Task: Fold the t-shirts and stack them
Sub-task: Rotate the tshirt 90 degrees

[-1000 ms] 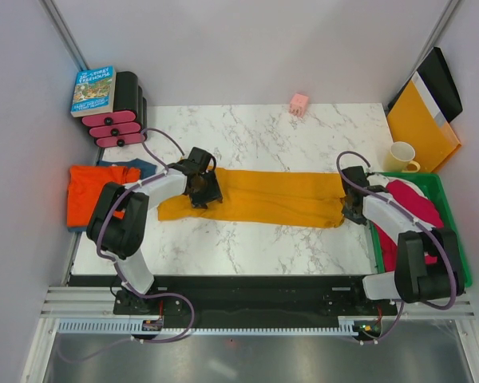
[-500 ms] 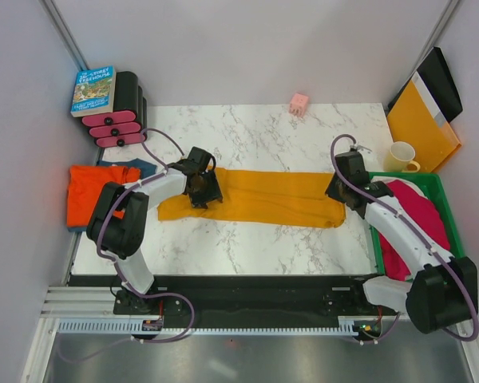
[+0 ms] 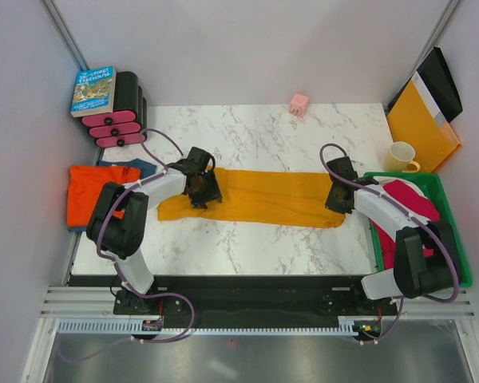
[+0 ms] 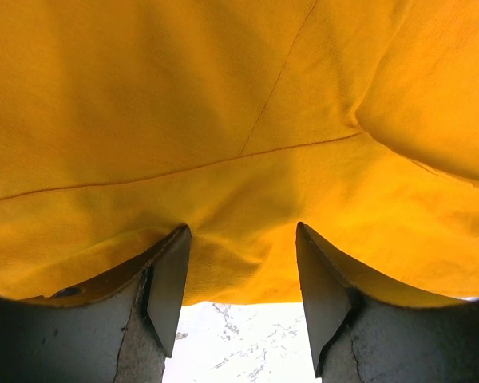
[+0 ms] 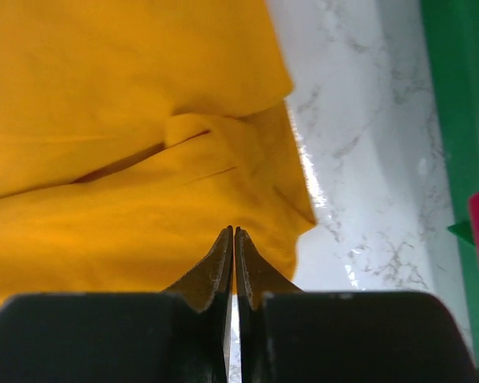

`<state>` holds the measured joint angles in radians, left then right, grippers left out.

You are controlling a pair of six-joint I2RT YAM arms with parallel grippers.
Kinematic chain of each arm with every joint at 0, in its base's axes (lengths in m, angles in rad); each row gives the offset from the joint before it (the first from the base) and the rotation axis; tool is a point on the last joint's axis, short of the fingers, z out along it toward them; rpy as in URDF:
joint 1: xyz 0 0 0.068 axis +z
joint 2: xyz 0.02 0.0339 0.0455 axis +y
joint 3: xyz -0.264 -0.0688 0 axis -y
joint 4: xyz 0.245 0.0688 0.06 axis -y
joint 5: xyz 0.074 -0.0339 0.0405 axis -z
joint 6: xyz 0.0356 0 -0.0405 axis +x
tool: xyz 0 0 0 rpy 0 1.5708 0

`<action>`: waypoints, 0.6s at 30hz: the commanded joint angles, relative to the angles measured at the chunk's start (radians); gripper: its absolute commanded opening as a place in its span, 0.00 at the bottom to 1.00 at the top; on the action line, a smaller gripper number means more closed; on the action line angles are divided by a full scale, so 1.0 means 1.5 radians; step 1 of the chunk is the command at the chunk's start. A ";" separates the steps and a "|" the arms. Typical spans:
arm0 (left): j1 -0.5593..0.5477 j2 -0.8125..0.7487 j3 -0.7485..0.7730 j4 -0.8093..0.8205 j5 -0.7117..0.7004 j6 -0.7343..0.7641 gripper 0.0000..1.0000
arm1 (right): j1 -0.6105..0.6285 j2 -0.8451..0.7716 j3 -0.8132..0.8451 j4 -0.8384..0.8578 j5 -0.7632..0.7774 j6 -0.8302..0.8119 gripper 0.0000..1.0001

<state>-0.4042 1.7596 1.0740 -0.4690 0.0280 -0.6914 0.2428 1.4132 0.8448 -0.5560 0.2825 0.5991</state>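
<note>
Overhead, mustard-yellow t-shirt [image 3: 271,197] laid out as a long folded band across the marble table [image 3: 247,132]. On its left end, left gripper [image 3: 203,191], unmoved over the last second. At the other end, right gripper [image 3: 338,199] shifted: off the near right corner, lifted up and away, now down again at the near side of that end. Band itself barely disturbed. At the table's left edge, red-orange t-shirt [image 3: 92,191] stacked on blue t-shirt [image 3: 144,166]; magenta t-shirt [image 3: 419,207] waiting in the green bin [image 3: 457,239].

From the left wrist: jaws well apart, tips pressed against yellow cloth, nothing pinched between them.

From the right wrist: jaws closed tip to tip just above the shirt's right hem, no cloth visibly caught. Likely a repositioning for a fresh grasp; crosswise fold not yet begun.
</note>
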 commanded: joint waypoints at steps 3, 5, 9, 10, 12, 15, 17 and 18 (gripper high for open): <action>0.017 -0.008 -0.003 -0.052 -0.030 -0.013 0.63 | -0.051 0.024 0.028 -0.048 0.041 -0.019 0.12; 0.018 -0.009 0.000 -0.055 -0.027 -0.013 0.63 | -0.059 0.041 0.031 -0.053 0.049 -0.030 0.14; 0.018 -0.009 0.004 -0.060 -0.024 -0.016 0.63 | -0.065 0.085 0.043 -0.060 0.052 -0.022 0.14; 0.018 -0.010 0.005 -0.060 -0.025 -0.015 0.63 | -0.066 0.096 0.045 -0.067 0.064 -0.016 0.14; 0.018 -0.011 0.005 -0.064 -0.027 -0.014 0.63 | -0.092 0.095 0.037 -0.070 0.070 0.007 0.14; 0.022 -0.012 0.005 -0.069 -0.031 -0.012 0.63 | -0.143 0.076 0.020 -0.065 0.054 0.018 0.16; 0.029 -0.012 0.001 -0.070 -0.031 -0.013 0.63 | -0.177 0.068 0.018 -0.065 0.052 0.023 0.18; 0.036 -0.012 0.000 -0.072 -0.029 -0.014 0.63 | -0.185 0.061 0.017 -0.066 0.051 0.029 0.18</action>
<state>-0.3820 1.7538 1.0744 -0.5037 0.0254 -0.6926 0.0414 1.5517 0.8742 -0.6403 0.3412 0.6006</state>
